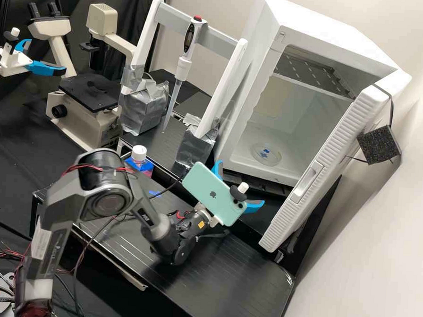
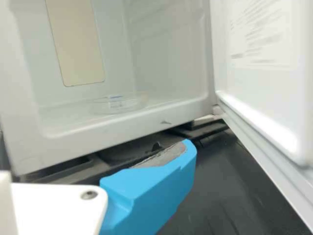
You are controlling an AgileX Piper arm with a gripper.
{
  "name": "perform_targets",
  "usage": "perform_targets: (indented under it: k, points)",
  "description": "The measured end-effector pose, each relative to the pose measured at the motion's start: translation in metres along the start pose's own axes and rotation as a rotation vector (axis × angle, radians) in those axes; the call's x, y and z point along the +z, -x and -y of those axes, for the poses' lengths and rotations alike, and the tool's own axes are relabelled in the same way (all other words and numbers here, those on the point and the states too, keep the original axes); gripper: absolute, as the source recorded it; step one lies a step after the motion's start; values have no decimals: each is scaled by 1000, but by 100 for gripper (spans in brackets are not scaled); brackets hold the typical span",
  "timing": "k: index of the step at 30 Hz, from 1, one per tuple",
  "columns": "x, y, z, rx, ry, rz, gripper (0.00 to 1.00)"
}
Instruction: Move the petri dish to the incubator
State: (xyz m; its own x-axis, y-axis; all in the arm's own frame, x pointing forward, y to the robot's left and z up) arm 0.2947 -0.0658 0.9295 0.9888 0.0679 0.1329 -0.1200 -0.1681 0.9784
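Dark grey arm is nearest me, bent over the black tabletop, w/ a mint-green phone mounted by its gripper. Blue fingers are spread apart, just outside the incubator. White-capped bottle is just past the arm. Incubator door is wide open; petri dish w/ blue marks lies flat inside, on the floor, below the metal shelf. Pipette hangs tip-down on its stand, L of incubator; microscope is farther L.
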Motion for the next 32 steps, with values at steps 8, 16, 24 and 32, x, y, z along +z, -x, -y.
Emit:
perform_targets:
  k: [8, 16, 24, 32]
  points:
    - [-41, 63, 14, 25, 16, 0, 100]
    - [-90, 116, 46, 126, -13, -122, 100]
    - [-116, 130, 79, 54, -34, -242, 100]
    - [-121, 124, 95, 12, -64, -245, 100]
